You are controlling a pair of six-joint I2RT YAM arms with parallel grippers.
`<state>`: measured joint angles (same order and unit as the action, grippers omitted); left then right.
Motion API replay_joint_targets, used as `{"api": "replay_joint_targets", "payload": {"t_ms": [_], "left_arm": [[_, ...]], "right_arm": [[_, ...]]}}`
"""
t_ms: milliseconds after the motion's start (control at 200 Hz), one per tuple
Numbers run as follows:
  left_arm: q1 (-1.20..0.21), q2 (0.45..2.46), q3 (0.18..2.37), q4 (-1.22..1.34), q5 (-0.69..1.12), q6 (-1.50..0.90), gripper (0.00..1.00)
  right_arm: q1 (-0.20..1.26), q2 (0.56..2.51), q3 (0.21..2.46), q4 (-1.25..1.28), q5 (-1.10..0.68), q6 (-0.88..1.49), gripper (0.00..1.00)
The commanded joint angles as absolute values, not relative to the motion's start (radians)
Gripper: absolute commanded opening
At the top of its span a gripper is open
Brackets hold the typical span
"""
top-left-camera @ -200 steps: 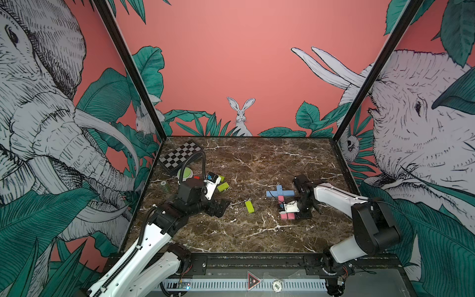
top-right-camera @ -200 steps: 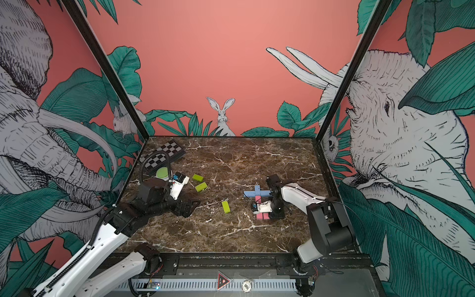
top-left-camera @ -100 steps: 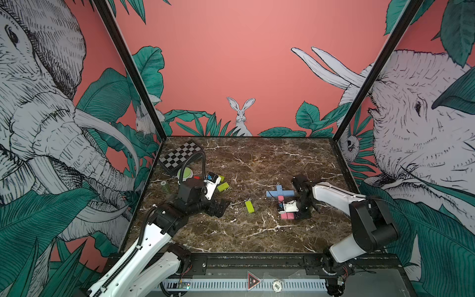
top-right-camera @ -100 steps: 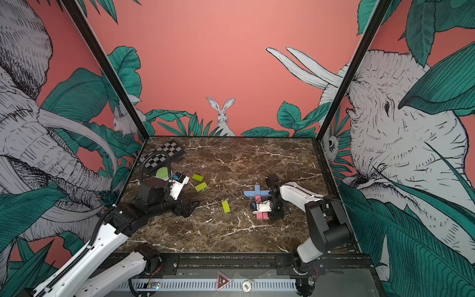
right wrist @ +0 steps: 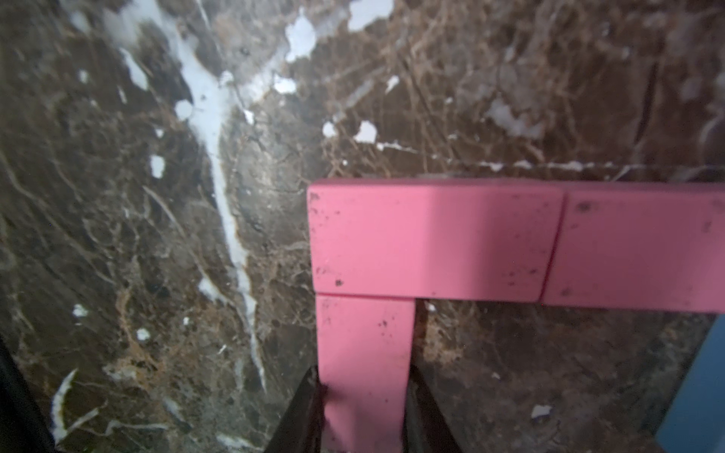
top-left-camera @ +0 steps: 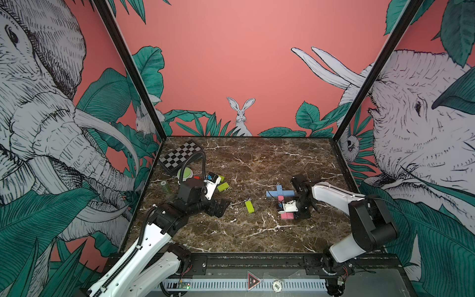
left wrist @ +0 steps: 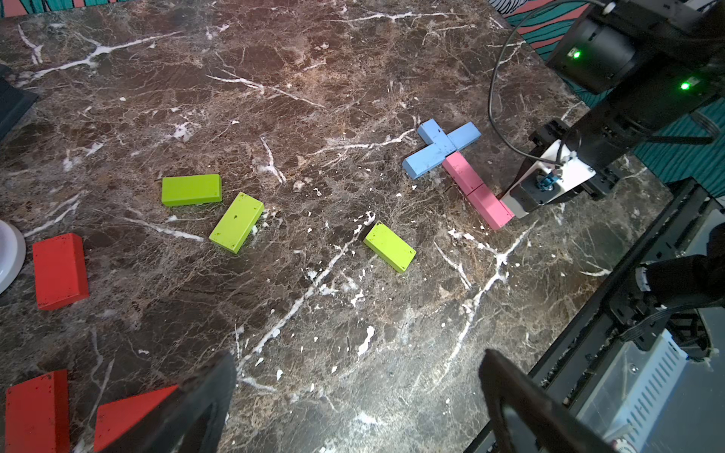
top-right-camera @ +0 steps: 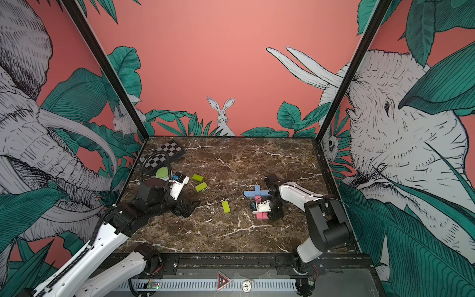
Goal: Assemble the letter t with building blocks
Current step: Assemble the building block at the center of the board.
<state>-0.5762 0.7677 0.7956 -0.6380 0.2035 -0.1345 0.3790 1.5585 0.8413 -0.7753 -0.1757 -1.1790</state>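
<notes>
Marble tabletop [top-left-camera: 257, 159] unchanged; right hand [right wrist: 365, 392] still clamps pink block [right wrist: 365, 341].

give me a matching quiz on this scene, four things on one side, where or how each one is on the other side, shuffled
Things:
1. left tool
2. right tool
3. light blue blocks
4. chequered board

Places or states:
A. in the far left corner
B. shut on a pink block
C. open, holding nothing
D. laid as the letter's crossbar

Pairs: 1-C, 2-B, 3-D, 4-A
</notes>
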Motion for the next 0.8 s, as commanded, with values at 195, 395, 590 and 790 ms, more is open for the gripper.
{"api": "replay_joint_targets", "payload": {"t_ms": [195, 395, 590, 790], "left_arm": [[-0.581, 0.771, 0.798, -0.652, 0.217, -0.129, 0.99], [-0.581, 0.773, 0.799, -0.653, 0.217, -0.13, 0.99], [-0.58, 0.773, 0.801, -0.652, 0.216, -0.13, 0.99], [-0.581, 0.773, 0.799, -0.654, 0.219, -0.129, 0.99]], "right_arm": [[0.385, 1.563, 0.841, -0.793, -0.162, -1.175, 0.32], [0.385, 1.559, 0.842, -0.781, -0.155, -1.169, 0.39], [0.386, 1.562, 0.848, -0.782, -0.16, -1.164, 0.4], [0.392, 1.575, 0.857, -0.793, -0.162, -1.169, 0.38]]}}
